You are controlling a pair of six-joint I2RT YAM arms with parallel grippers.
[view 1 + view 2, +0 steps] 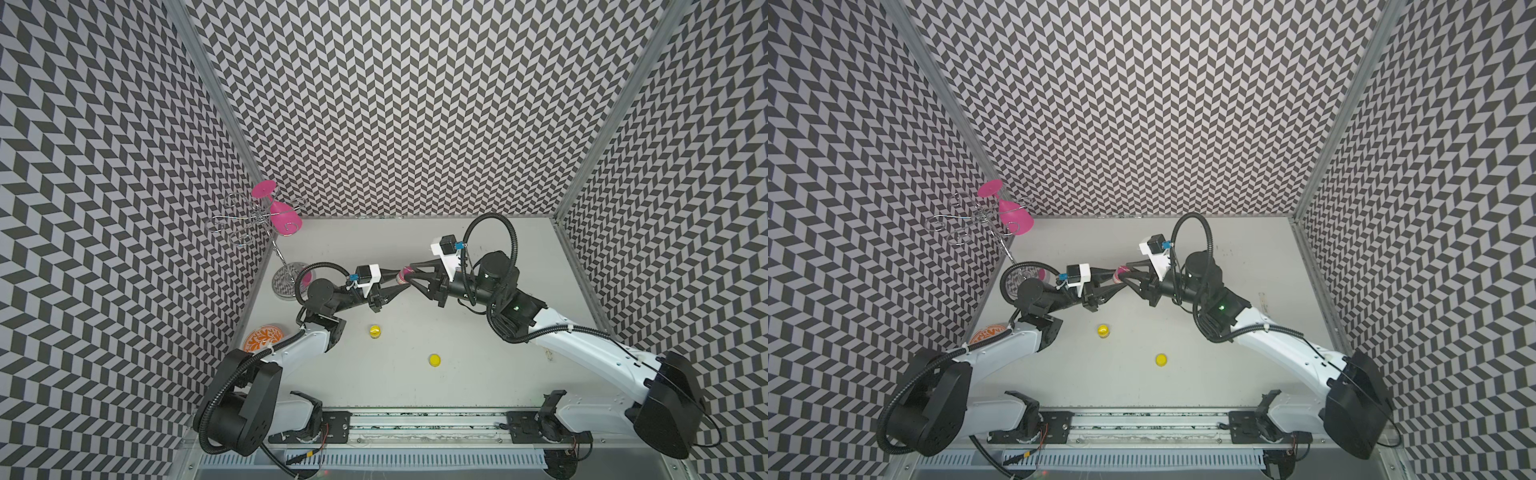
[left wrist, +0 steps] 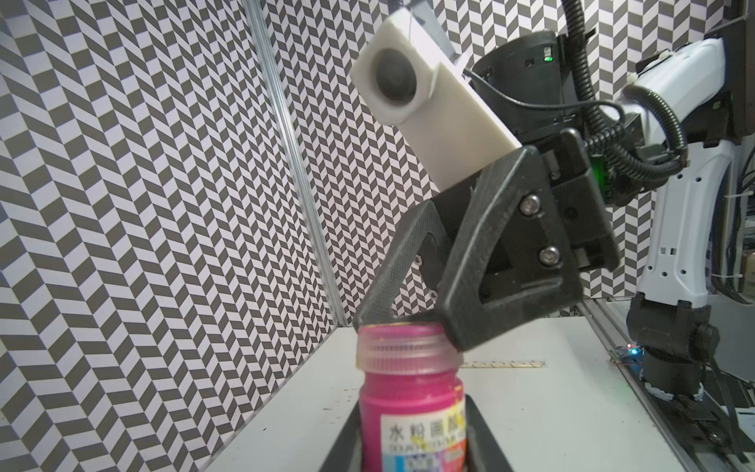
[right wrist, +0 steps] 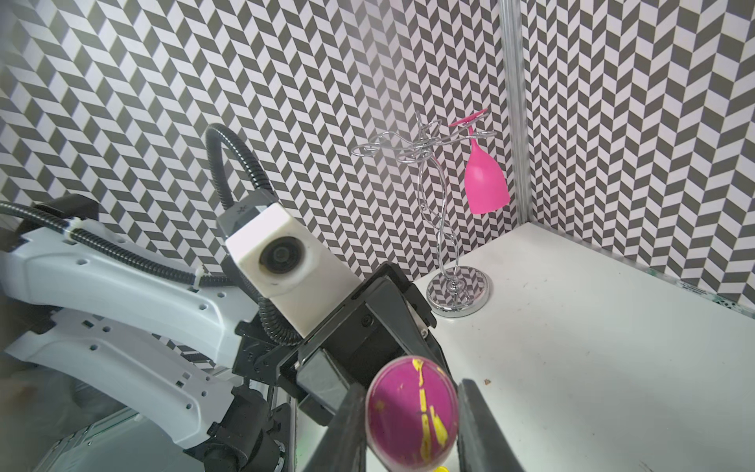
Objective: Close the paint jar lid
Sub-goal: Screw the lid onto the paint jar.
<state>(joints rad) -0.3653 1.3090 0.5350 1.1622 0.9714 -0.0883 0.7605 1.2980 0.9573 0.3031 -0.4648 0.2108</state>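
A magenta paint jar [image 2: 408, 400] with a printed label is held above the table, and my left gripper [image 2: 412, 449] is shut on its body. In both top views the jar [image 1: 404, 277] [image 1: 1122, 274] shows only as a pink spot where the two grippers meet. Its translucent lid [image 2: 402, 347] sits on the jar's neck. My right gripper [image 3: 412, 429] comes from the opposite side, and its two black fingers press the sides of the lid [image 3: 412, 412], which has yellow paint streaks on its magenta top.
An open yellow paint jar [image 1: 375, 331] and a loose yellow lid [image 1: 434, 360] lie on the table nearer the front. A wire glass rack [image 1: 286, 282] with a hanging pink glass [image 1: 284, 216] stands at the back left. An orange patterned plate [image 1: 263, 337] lies by the left wall.
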